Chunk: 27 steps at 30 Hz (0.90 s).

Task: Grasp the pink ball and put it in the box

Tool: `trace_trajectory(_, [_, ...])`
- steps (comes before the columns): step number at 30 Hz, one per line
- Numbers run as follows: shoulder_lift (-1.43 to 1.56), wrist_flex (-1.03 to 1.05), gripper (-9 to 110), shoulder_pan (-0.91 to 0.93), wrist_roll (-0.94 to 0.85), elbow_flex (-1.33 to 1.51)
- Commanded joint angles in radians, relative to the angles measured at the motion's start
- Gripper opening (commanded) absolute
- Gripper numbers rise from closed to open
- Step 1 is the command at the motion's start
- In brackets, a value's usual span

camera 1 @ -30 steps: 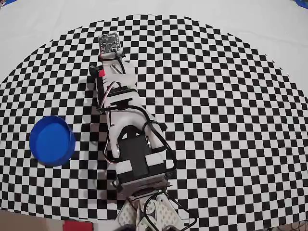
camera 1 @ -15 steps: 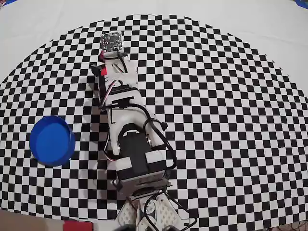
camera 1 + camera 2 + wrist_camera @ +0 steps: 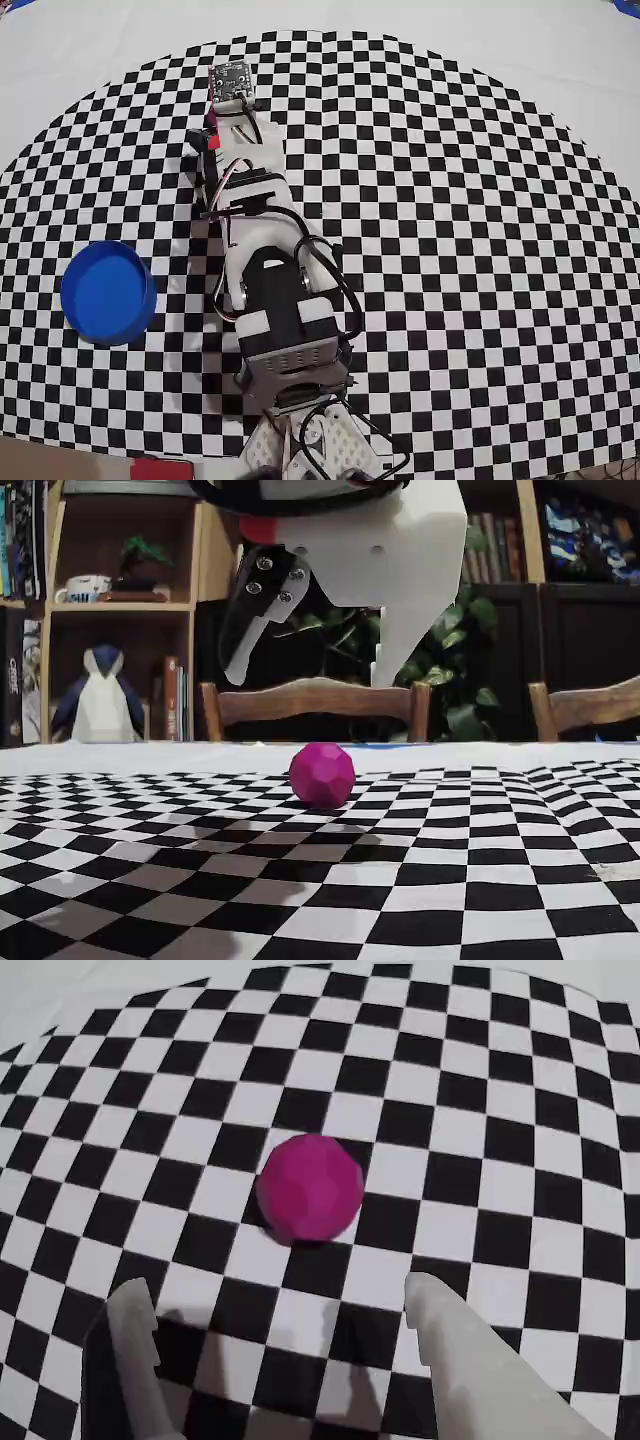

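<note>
The pink ball (image 3: 310,1188) rests on the checkered mat, just ahead of my gripper (image 3: 275,1290) in the wrist view. Both white fingers (image 3: 445,1345) stand wide apart with nothing between them. In the fixed view the ball (image 3: 322,774) lies on the mat directly under the open gripper (image 3: 310,677), which hangs well above it. The box (image 3: 108,292), a round blue tub, stands at the left of the overhead view, far from the gripper. In that view the arm (image 3: 262,240) reaches toward the top and hides the ball.
A checkered mat (image 3: 450,200) covers the table. A flat red rectangle (image 3: 160,468) lies at the bottom edge by the arm's base. Wooden chairs (image 3: 315,702) and bookshelves stand behind the table in the fixed view.
In the overhead view the arm has stretched a little further toward the top of the picture. The blue box has not moved.
</note>
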Motion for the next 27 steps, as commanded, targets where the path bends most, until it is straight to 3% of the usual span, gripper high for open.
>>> trace_trajectory(1, [-0.005,-0.015,29,0.011,-0.008,-0.049])
trace_trajectory(27, [-0.173,-0.015,29,0.020,-0.008,-0.213])
